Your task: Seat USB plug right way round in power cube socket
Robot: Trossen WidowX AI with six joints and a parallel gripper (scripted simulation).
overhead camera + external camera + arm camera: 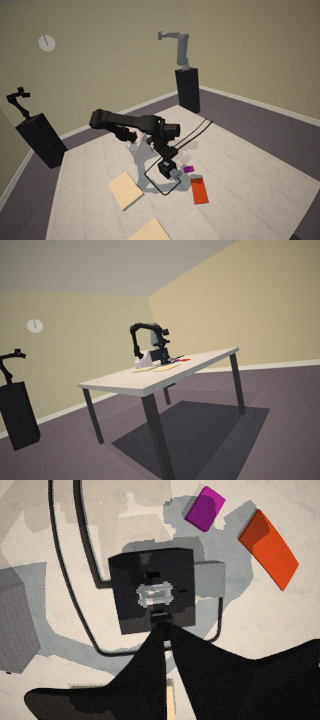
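The black power cube (163, 169) (131, 611) stands on the table with a grey block (175, 173) (210, 579) against one side. On its top face is a bright metal socket outline (155, 594). My gripper (165, 632) points down over the cube, its narrow fingers shut on the small dark USB plug (161, 615). In the wrist view the plug appears beside the socket outline, near one edge of the top face. Its metal tip is hidden, and its exact height above the cube cannot be told.
Black cables (194, 138) (61, 572) loop around the cube. A purple block (188, 169) (205, 509) and an orange slab (199, 191) (270, 550) lie beyond the grey block. Two cream slabs (125, 190) (151, 231) and a pale angled box (144, 361) are also on the table.
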